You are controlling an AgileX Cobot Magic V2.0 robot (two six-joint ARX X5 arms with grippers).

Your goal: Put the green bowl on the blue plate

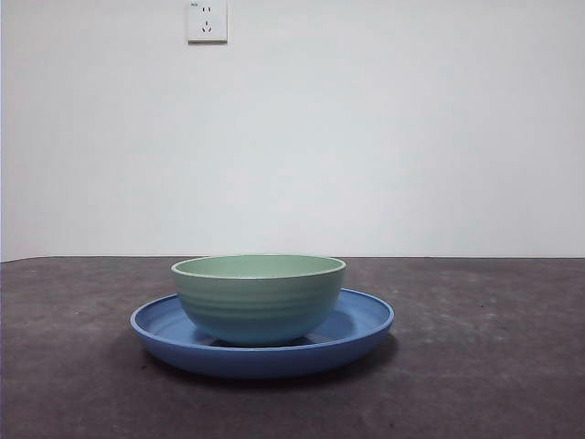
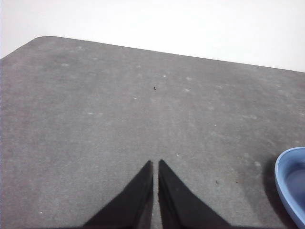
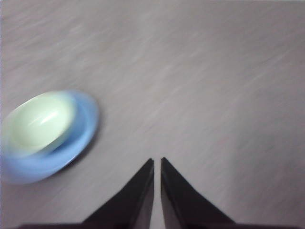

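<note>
The pale green bowl (image 1: 259, 294) stands upright inside the blue plate (image 1: 366, 322) near the middle of the table in the front view. A blurred right wrist view shows the same green bowl (image 3: 39, 123) resting on the blue plate (image 3: 83, 131), well apart from my right gripper (image 3: 157, 162), whose jaws are shut on nothing. My left gripper (image 2: 156, 164) is shut too, over bare table, with only an edge of the blue plate (image 2: 291, 183) showing beside it. Neither arm appears in the front view.
A dark grey table (image 1: 475, 366) runs back to a white wall carrying a power socket (image 1: 207, 20). The table's far edge and a rounded corner (image 2: 43, 40) show in the left wrist view.
</note>
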